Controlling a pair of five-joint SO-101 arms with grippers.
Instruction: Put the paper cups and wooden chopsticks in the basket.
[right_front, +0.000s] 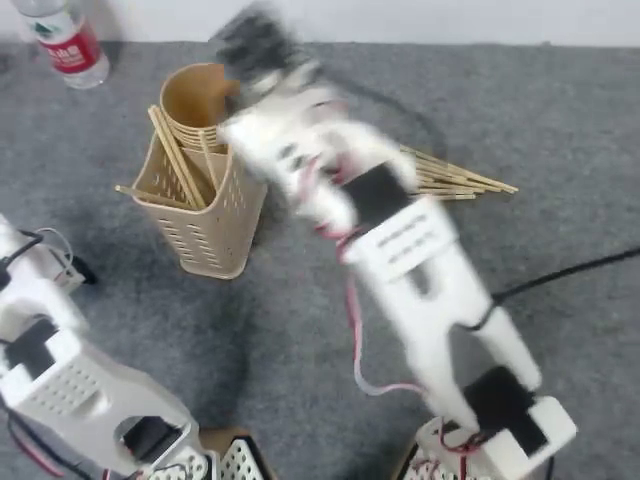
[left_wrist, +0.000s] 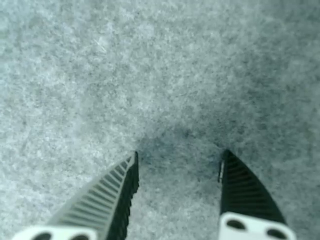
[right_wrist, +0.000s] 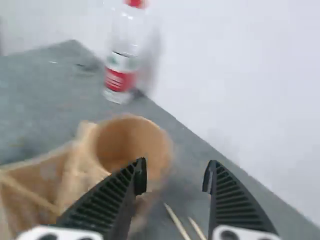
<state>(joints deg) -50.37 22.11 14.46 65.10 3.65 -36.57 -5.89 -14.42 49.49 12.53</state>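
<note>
On the grey felt table cover (right_front: 560, 130), a beige slotted plastic basket (right_front: 205, 240) stands upright. In it: stacked brown paper cups (right_front: 195, 98) and leaning wooden chopsticks (right_front: 175, 160). A loose chopstick pile (right_front: 465, 180) lies on the felt, well apart from the basket (partly behind an arm). The right gripper (right_wrist: 175, 175), fingers parted and empty, is near the cups. The left gripper (left_wrist: 177, 157), also parted and empty, is over bare felt.

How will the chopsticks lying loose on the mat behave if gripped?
The chopsticks look thin, stiff and probably light. They lie fanned in a loose pile, so a pinch may lift a few and scatter others. The fuzzy mat likely limits rolling.
</note>
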